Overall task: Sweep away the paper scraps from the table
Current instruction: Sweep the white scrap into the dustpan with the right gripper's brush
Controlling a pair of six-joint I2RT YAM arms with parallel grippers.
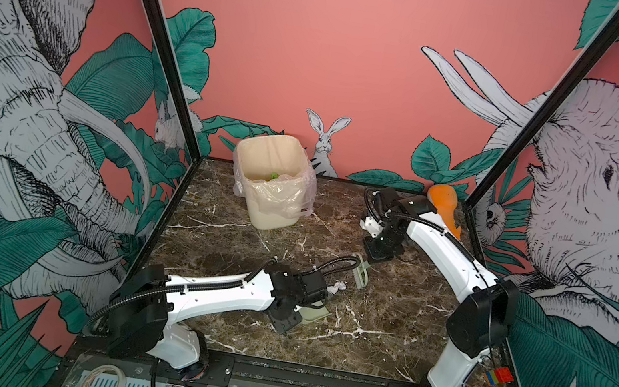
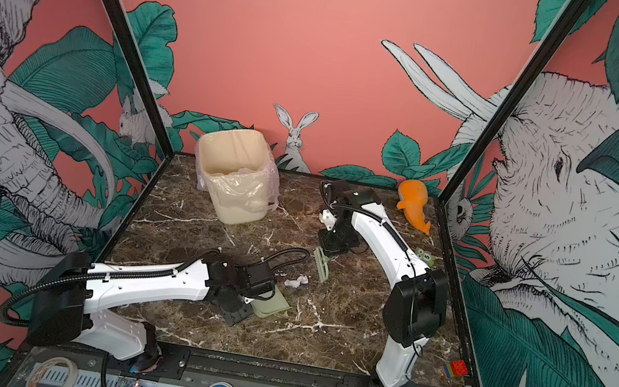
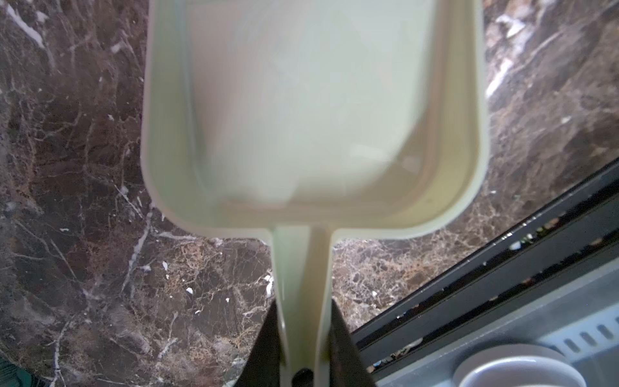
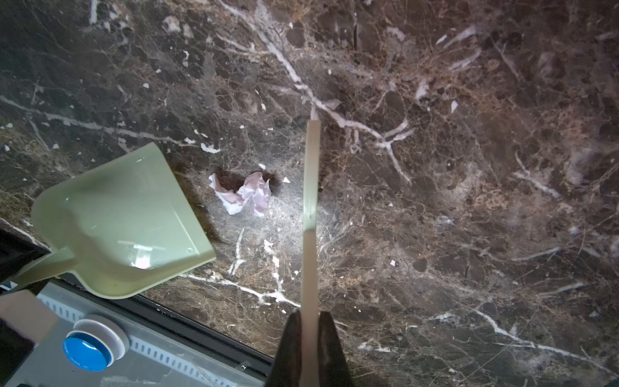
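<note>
Paper scrap (image 1: 336, 287): one crumpled bit, white tinged with pink, lying loose on the table, just below the centre of the frame in both top views.
Table (image 1: 385, 312): dark brown marble pattern with white veins, black-framed, spreading across the lower middle.

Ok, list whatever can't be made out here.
- Bin contents: both top views, its wall hides most.
- Dustpan front lip: left wrist view, cut off by the edge, blurred.
- Sweeper shape: right wrist view, edge-on.
- Small green object: a top view, too small.
</note>
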